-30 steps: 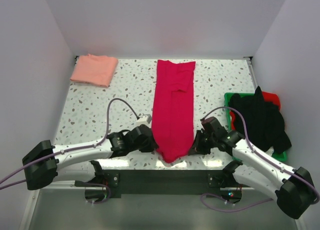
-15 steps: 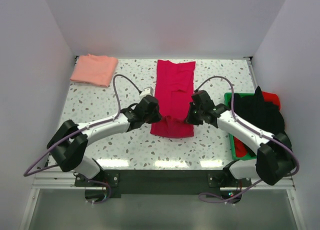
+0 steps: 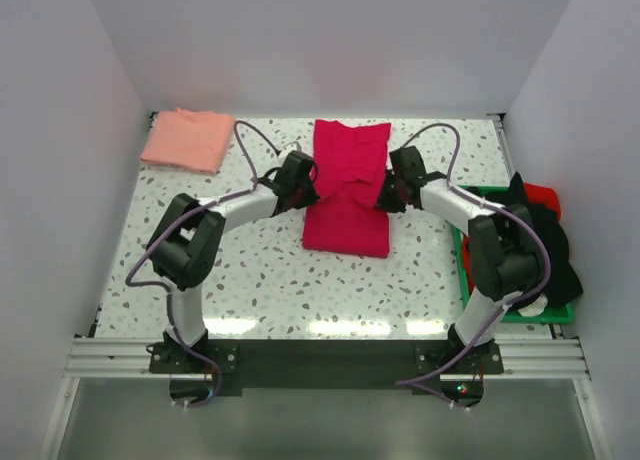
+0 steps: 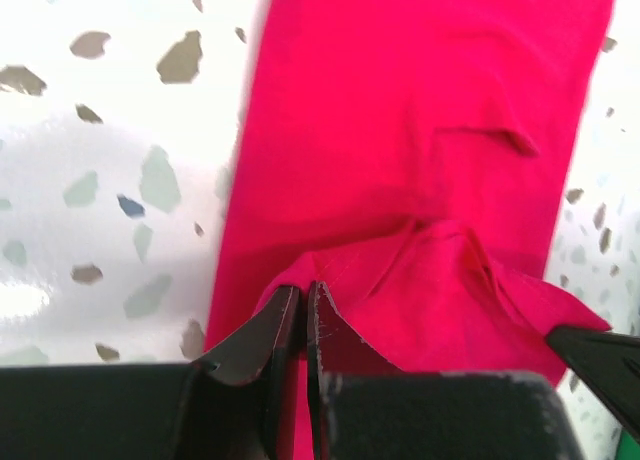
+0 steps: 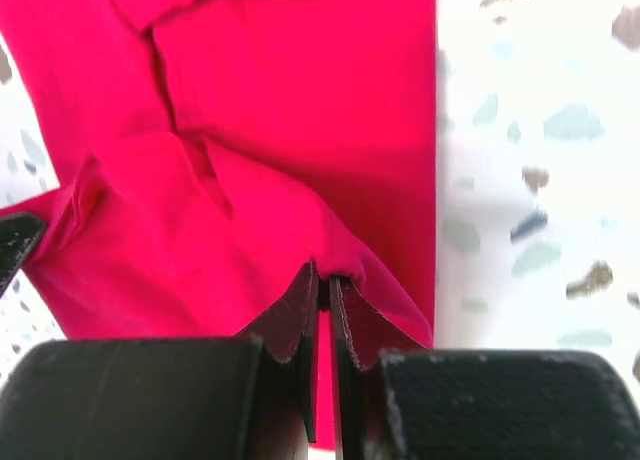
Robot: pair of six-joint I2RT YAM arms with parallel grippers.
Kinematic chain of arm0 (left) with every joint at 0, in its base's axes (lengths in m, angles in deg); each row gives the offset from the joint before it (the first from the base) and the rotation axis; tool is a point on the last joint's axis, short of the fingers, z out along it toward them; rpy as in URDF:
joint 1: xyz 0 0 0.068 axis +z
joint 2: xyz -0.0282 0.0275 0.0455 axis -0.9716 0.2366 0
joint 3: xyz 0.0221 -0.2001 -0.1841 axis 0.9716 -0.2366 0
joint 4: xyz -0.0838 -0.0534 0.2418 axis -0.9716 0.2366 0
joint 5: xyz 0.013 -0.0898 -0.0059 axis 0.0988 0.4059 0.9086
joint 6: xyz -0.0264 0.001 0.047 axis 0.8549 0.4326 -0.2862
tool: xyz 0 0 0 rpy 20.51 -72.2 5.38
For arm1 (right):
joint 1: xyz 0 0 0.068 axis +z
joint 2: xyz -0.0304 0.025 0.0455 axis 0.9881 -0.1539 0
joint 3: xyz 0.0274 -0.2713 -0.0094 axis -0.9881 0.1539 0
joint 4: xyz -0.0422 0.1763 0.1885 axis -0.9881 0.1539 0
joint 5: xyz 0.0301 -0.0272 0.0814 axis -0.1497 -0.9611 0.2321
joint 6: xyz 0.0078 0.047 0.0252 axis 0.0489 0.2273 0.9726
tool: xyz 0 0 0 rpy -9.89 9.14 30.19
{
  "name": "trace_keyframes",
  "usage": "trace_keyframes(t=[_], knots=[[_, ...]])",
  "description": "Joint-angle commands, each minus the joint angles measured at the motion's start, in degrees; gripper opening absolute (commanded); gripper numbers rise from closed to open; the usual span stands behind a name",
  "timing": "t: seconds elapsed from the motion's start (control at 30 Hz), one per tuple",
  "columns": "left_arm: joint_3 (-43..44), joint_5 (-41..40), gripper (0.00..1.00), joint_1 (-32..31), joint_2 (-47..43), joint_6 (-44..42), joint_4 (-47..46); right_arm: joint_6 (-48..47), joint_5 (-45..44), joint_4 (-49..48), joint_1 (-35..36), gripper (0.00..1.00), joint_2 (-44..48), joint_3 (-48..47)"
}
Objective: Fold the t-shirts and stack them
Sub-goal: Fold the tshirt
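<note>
Crimson shirt (image 3: 345, 230) runs front to back; left gripper (image 4: 303, 310) and right gripper (image 5: 323, 290) each clamp a hem corner, level, halfway up it.

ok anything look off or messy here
Two things. The black garment is heaped in the green tray at the right, spilling over its rim. On the red t-shirt, the folded-over edge pinched by the left gripper and right gripper sags and puckers between them, so the fold isn't straight.
</note>
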State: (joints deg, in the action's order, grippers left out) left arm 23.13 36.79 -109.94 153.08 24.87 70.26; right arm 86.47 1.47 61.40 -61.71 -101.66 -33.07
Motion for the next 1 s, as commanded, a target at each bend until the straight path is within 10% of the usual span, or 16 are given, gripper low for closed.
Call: trace_keyframes(t=[0.0, 0.6, 0.73, 0.97], knots=[[4.19, 3.8, 0.01, 2.6, 2.84, -3.13, -2.34, -0.81, 3.85, -4.36, -2.03, 0.0, -3.64, -4.35], [14.38, 9.6, 0.01, 7.08, 8.47, -6.73, -1.64, 1.39, 8.6, -5.86, -7.57, 0.0, -7.79, -10.33], [16.66, 13.02, 0.21, 8.75, 11.54, -7.7, -1.99, 1.74, 10.54, -5.78, -9.5, 0.02, -9.98, -12.18], [14.31, 16.9, 0.6, 11.65, 8.66, -10.6, -5.93, 0.16, 11.16, -4.2, -10.74, 0.45, -9.82, -14.38]])
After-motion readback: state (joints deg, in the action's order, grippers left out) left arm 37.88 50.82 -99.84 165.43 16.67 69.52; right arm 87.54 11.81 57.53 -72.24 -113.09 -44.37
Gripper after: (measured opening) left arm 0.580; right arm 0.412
